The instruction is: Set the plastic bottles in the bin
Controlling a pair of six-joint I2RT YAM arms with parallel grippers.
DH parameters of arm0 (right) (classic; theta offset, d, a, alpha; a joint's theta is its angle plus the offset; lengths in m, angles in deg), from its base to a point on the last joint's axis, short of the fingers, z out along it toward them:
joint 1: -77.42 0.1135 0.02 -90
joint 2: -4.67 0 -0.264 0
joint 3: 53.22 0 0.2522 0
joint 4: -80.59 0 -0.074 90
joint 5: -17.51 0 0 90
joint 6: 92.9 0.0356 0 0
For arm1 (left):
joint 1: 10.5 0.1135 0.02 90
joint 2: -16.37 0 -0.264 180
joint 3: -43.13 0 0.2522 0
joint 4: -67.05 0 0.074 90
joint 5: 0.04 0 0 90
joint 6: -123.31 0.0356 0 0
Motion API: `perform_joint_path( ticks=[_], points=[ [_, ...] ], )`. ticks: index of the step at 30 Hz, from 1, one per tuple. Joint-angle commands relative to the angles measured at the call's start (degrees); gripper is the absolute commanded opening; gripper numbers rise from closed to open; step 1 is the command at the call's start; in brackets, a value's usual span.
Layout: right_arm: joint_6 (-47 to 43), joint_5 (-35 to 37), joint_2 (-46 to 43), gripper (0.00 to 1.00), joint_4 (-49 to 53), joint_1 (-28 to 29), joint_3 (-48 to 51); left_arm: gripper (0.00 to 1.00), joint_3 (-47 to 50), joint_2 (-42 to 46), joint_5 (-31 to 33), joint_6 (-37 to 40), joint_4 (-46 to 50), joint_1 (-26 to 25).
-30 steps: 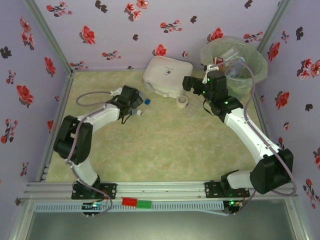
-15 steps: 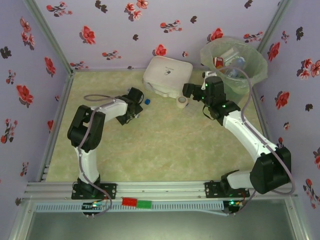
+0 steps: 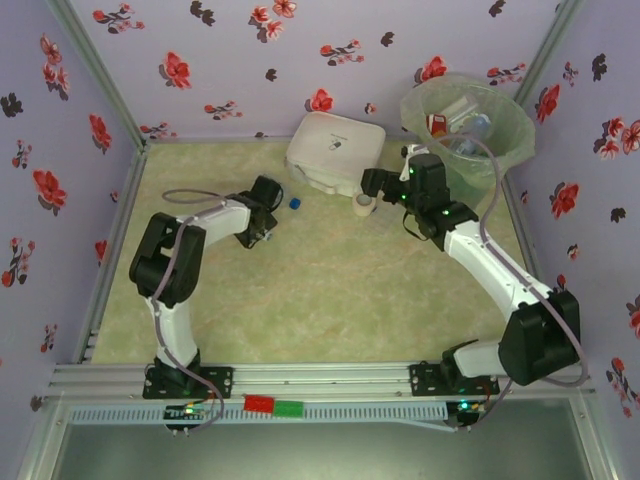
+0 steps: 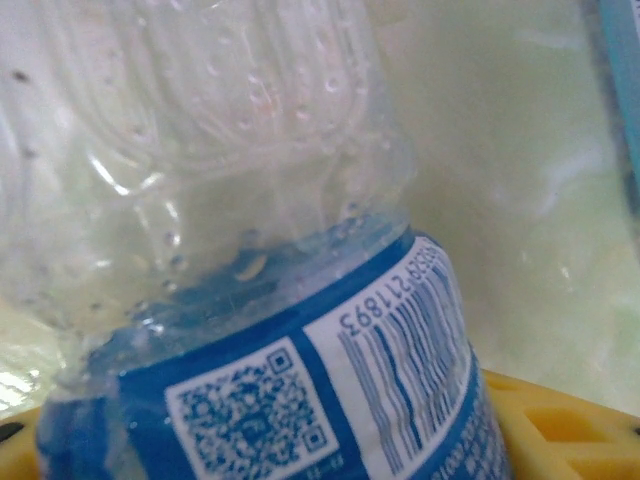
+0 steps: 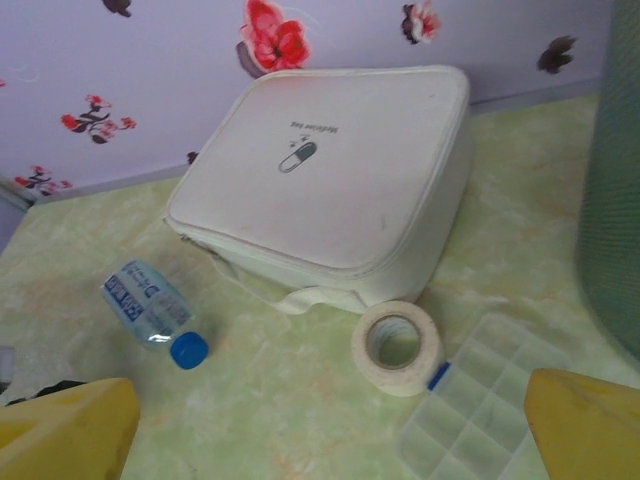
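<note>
Bottle (image 4: 250, 300) lies lengthwise between the left jaws, cap pointing away, grip impossible to tell; right jaws gape wide above bare surface (image 5: 290, 400).

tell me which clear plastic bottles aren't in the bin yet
The blue-capped, blue-labelled clear plastic bottle on its side beside the white square case; another is between the left jaws; the other bottles are inside the tall translucent grey-green bin.

Left arm (image 3: 215, 222) bent low, right arm (image 3: 480, 255) extended, its jaws wide
</note>
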Motion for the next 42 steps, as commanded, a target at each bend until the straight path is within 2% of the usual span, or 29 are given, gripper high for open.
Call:
perform_joint_path(
  ticks=[1,7,13,18,25,37,42],
  points=[
    [3.5,-6.8,2.3,1.00,-4.0,0.3,-0.7,0.58,2.6,6.0,0.8,8.5,-3.0,-0.2],
    [9.1,-19.5,6.6,1.00,-14.1,0.5,-1.3,0.59,10.4,16.7,-4.9,21.3,-17.5,-2.1],
    [15.1,-30.7,12.2,1.00,-25.1,2.7,-3.1,0.55,19.5,25.0,-18.2,31.2,-33.5,-2.2],
    [14.6,-35.7,16.8,1.00,-27.1,5.7,-6.9,0.55,24.2,29.2,-27.1,36.2,-40.3,-2.4],
    [14.0,-37.4,21.3,0.95,-26.7,9.0,-10.7,0.53,28.3,32.9,-35.2,38.6,-47.0,-4.0],
    [14.8,-38.0,23.8,0.87,-26.4,10.2,-12.0,0.54,26.8,35.9,-37.6,40.7,-47.0,-8.3],
    [17.7,-40.5,23.8,0.84,-31.5,10.4,-10.8,0.54,25.4,35.0,-40.1,41.0,-45.6,-9.1]
  ],
)
